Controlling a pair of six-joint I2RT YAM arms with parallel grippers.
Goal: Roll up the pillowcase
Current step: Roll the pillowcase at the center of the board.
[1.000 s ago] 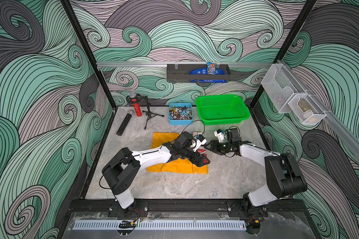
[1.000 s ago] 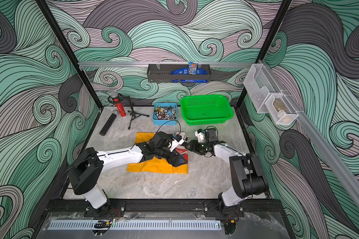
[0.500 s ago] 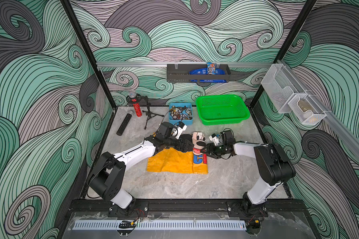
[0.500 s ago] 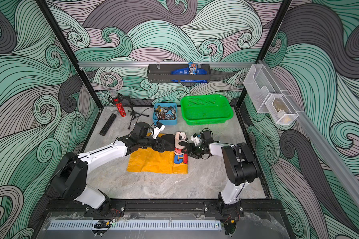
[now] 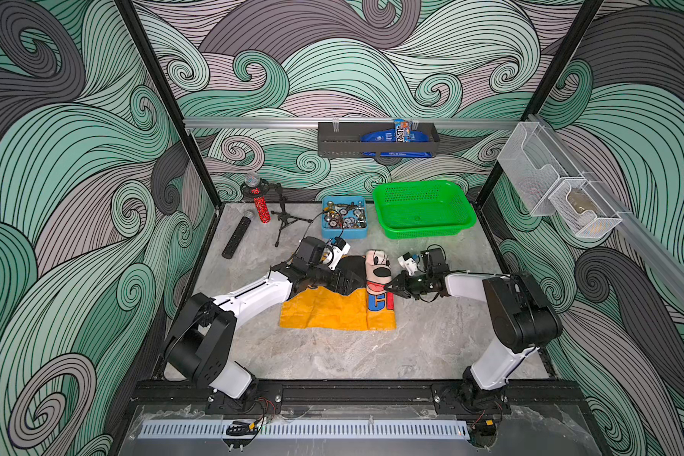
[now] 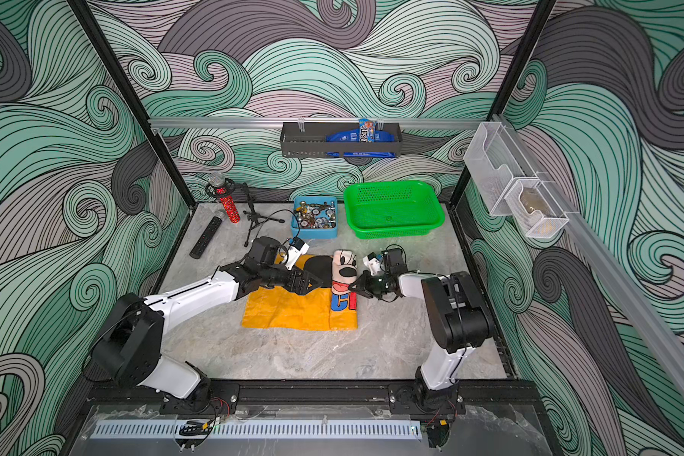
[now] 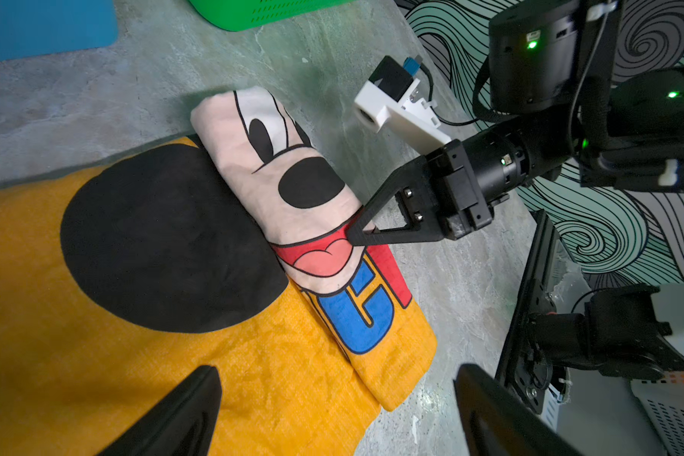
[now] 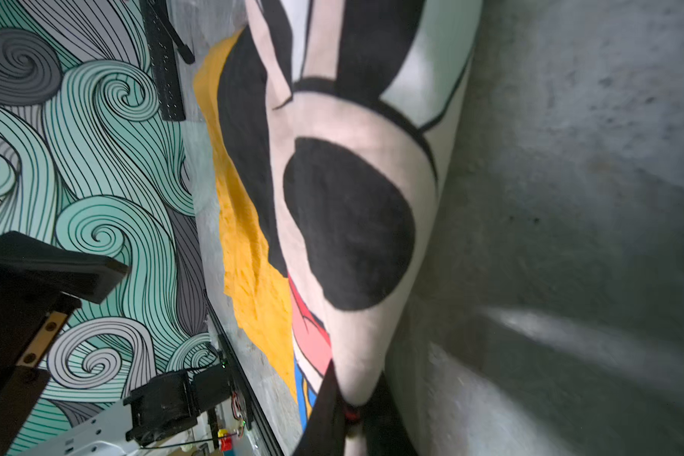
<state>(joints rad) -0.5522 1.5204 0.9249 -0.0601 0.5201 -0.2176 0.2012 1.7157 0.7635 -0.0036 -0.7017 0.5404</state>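
Pinching the rolled right edge of the pillowcase (image 5: 324, 312) with the right tool (image 7: 362, 233). Holding the left tool (image 5: 351, 282) wide open over the flat part.

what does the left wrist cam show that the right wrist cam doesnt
Only the left wrist view: the whole right gripper from outside, shut on the pillowcase roll's edge; the open left gripper; corners of the green basket and blue tray. Only the right wrist view: the fabric pinched between its fingertips, close up. Both: the rolled part with the mouse's black nose, the flat yellow part, the marble table.
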